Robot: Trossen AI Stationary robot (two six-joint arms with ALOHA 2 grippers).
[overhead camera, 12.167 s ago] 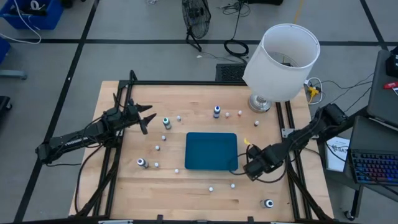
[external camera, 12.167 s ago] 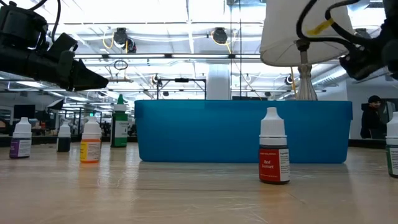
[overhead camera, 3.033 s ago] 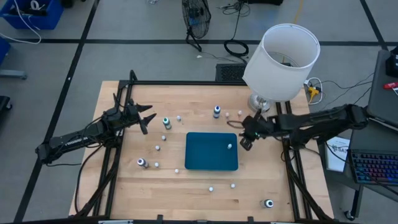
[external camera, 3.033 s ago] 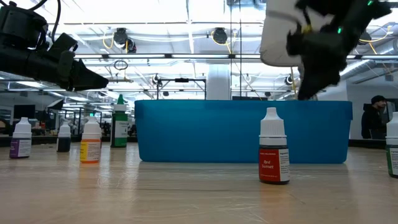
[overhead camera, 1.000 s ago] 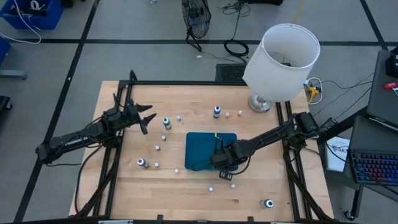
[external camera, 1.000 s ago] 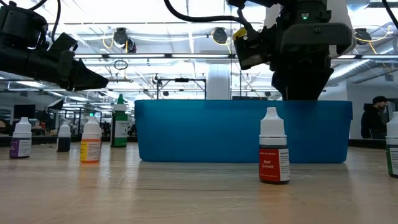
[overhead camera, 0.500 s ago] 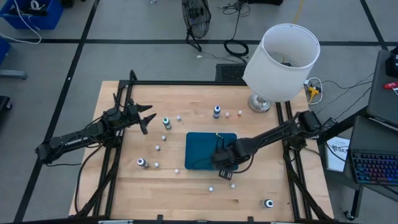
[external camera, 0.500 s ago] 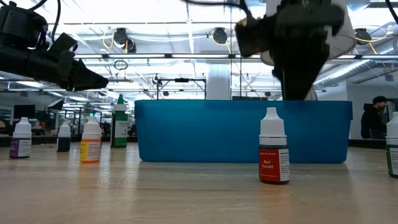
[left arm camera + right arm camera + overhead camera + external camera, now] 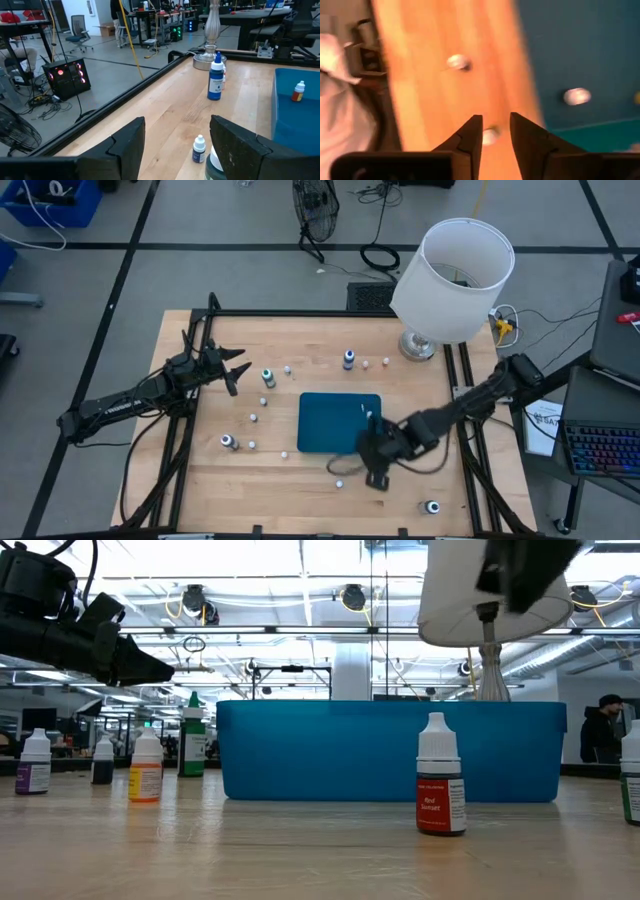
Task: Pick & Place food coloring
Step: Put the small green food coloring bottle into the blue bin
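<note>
While the left gripper [image 9: 236, 370] is waiting with fingers apart at the table's far left, the right gripper [image 9: 496, 131], slightly parted and empty, is hovering over a food coloring bottle [image 9: 490, 135] (just outside the teal tray [image 9: 325, 430]), needing centring before descending

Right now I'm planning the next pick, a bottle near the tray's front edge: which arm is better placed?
Right. The right gripper hovers open beside the teal tray, above a small bottle. The left gripper waits at the table's far left.
</note>
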